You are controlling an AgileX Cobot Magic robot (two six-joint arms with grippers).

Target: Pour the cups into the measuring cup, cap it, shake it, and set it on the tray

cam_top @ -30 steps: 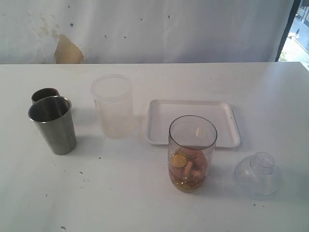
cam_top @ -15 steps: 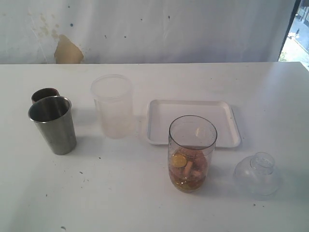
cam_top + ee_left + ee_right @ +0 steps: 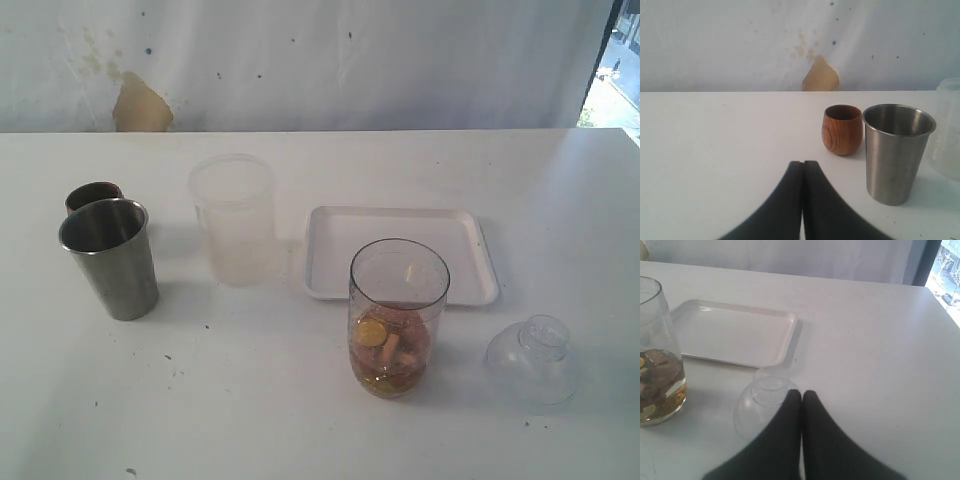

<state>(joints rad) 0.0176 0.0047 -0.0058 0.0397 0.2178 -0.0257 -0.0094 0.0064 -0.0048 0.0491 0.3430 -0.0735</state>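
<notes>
Left gripper (image 3: 803,167) and right gripper (image 3: 801,396) sit closed, empty; the right should spread squarely around the clear domed plastic cap (image 3: 757,405).

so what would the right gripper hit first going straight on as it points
Likely the clear dome-shaped plastic cap, lying just before the right gripper, slightly off-centre; it may only graze it.
</notes>
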